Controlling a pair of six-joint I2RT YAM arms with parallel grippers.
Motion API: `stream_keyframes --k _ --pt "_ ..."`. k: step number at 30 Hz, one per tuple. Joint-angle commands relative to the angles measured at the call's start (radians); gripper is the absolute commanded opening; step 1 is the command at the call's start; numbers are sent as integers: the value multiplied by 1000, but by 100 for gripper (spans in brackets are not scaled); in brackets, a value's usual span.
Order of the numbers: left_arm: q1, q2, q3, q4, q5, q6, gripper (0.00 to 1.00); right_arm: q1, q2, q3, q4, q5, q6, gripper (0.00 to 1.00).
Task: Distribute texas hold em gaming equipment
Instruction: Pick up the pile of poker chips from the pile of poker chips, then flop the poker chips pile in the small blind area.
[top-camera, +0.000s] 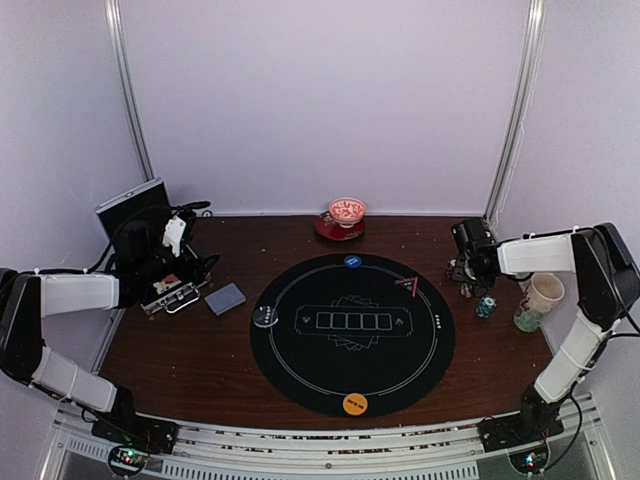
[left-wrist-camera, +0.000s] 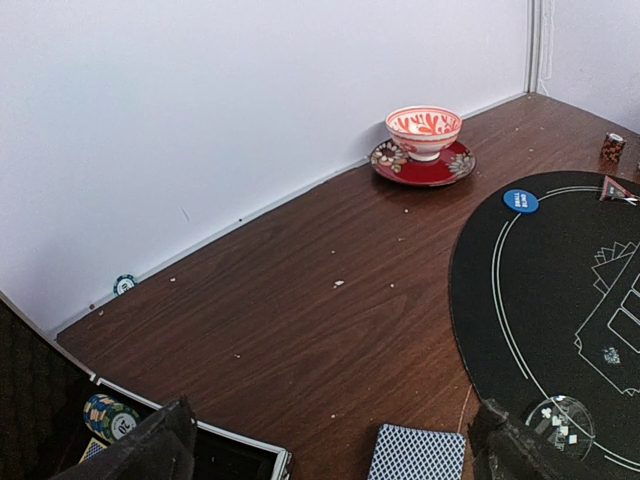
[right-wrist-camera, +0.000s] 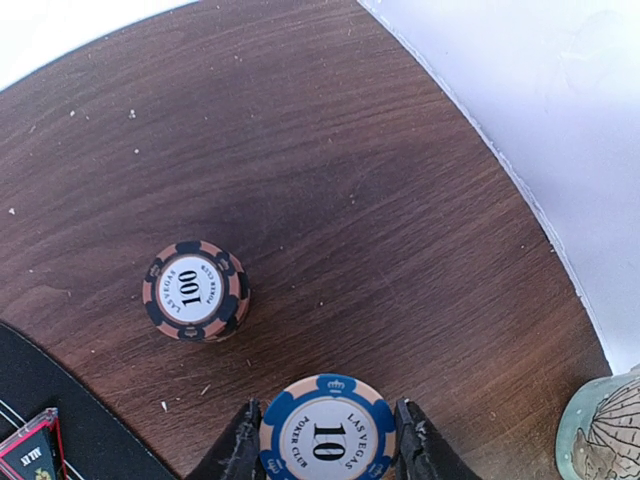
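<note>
Near the bench's right edge, toward the far right corner, our right gripper (right-wrist-camera: 325, 448) is closed narrowly on the blue 10 chip (right-wrist-camera: 325, 425). A finger rests against each side, so the chip sits squarely between the jaws. The 100 chip (right-wrist-camera: 195, 290) stands apart on bare wood, toward the mat (right-wrist-camera: 50, 400), and we judge the right arm far nearer to both. By the left edge our left gripper (left-wrist-camera: 330, 445) hangs wide, the deck (left-wrist-camera: 415, 455) lying just ahead between its fingers.
</note>
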Motion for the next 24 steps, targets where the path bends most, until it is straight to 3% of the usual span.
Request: stream_keyframes --k 1,11,17,24 --pt "-1 -4 16 30 3 8 98 1 -43 -8 5 13 0 32" --pt "-2 -3 18 31 -3 9 98 114 -57 25 4 32 -30 32" --pt "-1 -10 15 31 -11 8 98 286 -24 98 -7 40 -41 32" --pt "-1 -10 15 33 -13 6 98 479 121 283 -53 34 -57 33"
